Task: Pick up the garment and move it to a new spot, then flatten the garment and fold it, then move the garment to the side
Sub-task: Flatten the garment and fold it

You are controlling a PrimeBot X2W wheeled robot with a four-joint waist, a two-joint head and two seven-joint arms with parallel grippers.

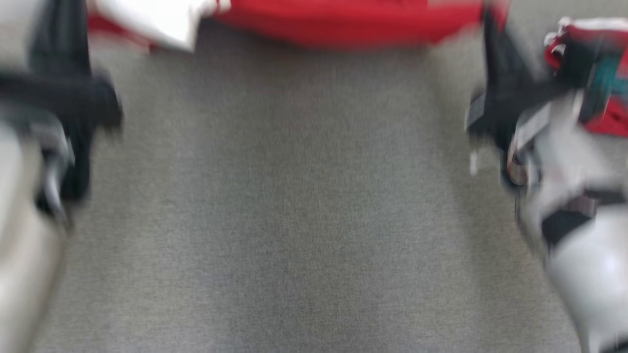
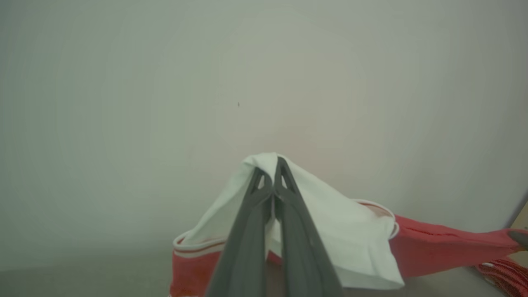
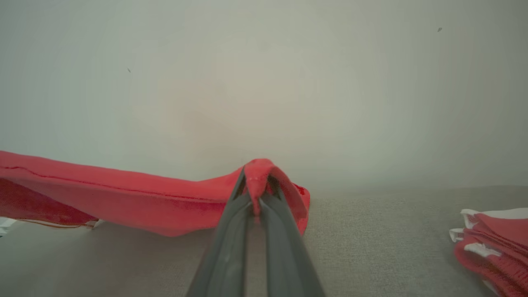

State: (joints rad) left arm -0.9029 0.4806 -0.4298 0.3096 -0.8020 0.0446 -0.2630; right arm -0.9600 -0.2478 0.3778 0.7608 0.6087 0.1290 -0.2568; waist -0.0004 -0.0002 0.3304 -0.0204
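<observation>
The garment (image 1: 343,22) is red with a white part and stretches across the top of the blurred head view, lifted off the grey surface. In the left wrist view my left gripper (image 2: 270,165) is shut on the white part of the garment (image 2: 330,214), which drapes down around the fingers. My right gripper (image 3: 255,173) is shut on a red edge of the garment (image 3: 123,194), and the fabric hangs in a band off to the left. In the head view the left gripper (image 1: 61,29) and right gripper (image 1: 490,29) stand at either end of the garment.
A pile of other red and white garments (image 1: 598,73) lies at the right, also seen as the pile (image 3: 491,243) in the right wrist view. The grey fabric-covered surface (image 1: 304,196) spreads below. A pale wall (image 2: 206,82) stands behind.
</observation>
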